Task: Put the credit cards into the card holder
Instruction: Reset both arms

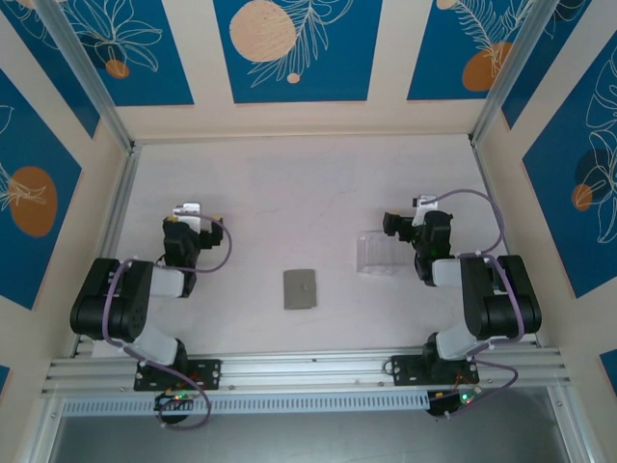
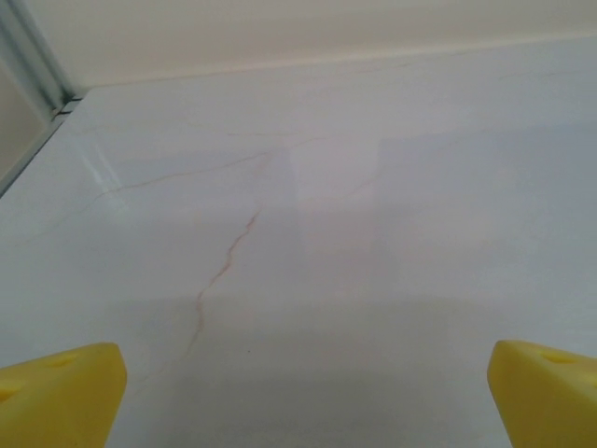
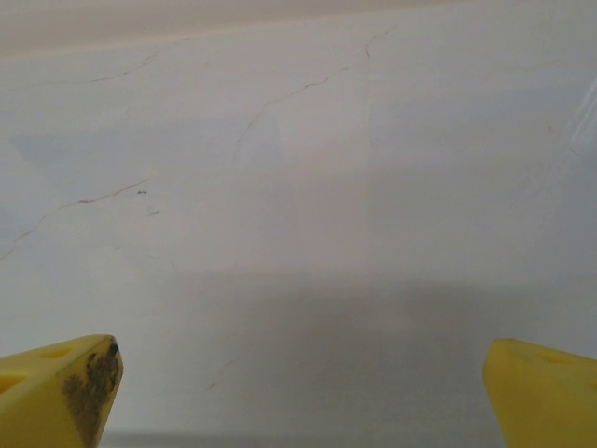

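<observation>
The card holder [image 1: 300, 288] is a flat dull-grey rectangle, folded shut, lying on the white table between the two arms. The credit cards are out of view. My left gripper [image 1: 186, 210] sits folded back at the left, well away from the holder. In the left wrist view its yellow fingertips [image 2: 58, 392] stand wide apart, so the left gripper [image 2: 308, 397] is open over bare table. My right gripper [image 1: 422, 204] rests at the right, beside the clear box. It is open too [image 3: 303, 397], its yellow fingertips [image 3: 56, 387] spread with nothing between them.
A clear plastic box [image 1: 380, 254] stands just left of the right arm. The white table [image 1: 308, 193] has faint crack-like lines. Metal frame posts [image 1: 116, 207] and patterned walls close in the sides and back.
</observation>
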You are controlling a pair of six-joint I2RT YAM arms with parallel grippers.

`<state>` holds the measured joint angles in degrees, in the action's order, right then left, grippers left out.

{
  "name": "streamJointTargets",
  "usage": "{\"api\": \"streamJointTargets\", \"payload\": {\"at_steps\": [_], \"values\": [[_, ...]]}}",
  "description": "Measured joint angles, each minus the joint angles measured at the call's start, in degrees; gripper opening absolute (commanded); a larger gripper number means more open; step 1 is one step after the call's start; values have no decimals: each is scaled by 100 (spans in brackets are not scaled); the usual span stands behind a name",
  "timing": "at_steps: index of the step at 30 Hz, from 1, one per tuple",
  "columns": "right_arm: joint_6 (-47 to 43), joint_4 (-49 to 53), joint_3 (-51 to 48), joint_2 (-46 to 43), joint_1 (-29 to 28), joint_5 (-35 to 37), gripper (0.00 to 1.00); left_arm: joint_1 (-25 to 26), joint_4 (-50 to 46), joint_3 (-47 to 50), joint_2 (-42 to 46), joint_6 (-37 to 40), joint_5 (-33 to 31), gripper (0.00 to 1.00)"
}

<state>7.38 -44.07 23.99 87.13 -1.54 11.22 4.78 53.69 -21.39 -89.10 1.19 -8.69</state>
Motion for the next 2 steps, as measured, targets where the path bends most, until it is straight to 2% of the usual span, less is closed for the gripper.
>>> {"api": "streamJointTargets", "payload": {"at_steps": [2], "values": [[-44, -66, -46, 4, -26, -35, 99, -2, -26, -15, 0, 33, 111, 100]]}}
